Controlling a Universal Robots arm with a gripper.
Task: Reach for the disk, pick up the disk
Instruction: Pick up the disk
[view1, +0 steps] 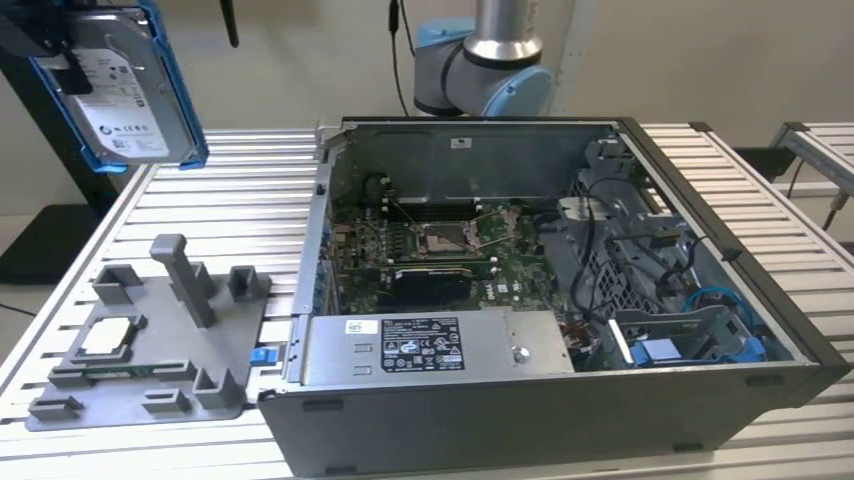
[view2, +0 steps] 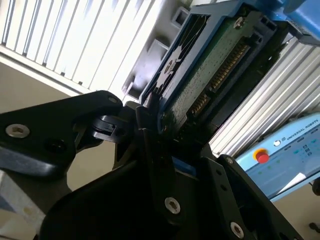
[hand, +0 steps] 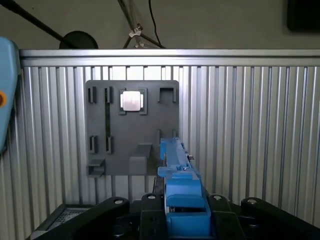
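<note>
Gripper is clamped on the disk. In the second wrist view the black fingers pinch 1 end of it, with the green circuit-board side and connector row toward the camera and the blue bracket running round the edge. In the first wrist view the disk is seen edge-on, sticking out of the gripper, which is closed on the blue frame. In the exterior view the disk hangs high at the exterior view's left, label side out and tilted near upright. The gripper is at its upper end, and the disk touches nothing else. Well below it a grey holder plate lies on the slatted table, with 1 small square chip seated in a pocket. Farther off, toward the exterior view's right, stands the open computer case, its power supply along the near wall. The arm rises behind the case. Progress, as a judgement: the reach is done, the grasp is made and the disk is clear of every surface. Both steps appear complete and nothing of the stated task seems left. The grip is on 1 end only, so the free end hangs unsupported.
</note>
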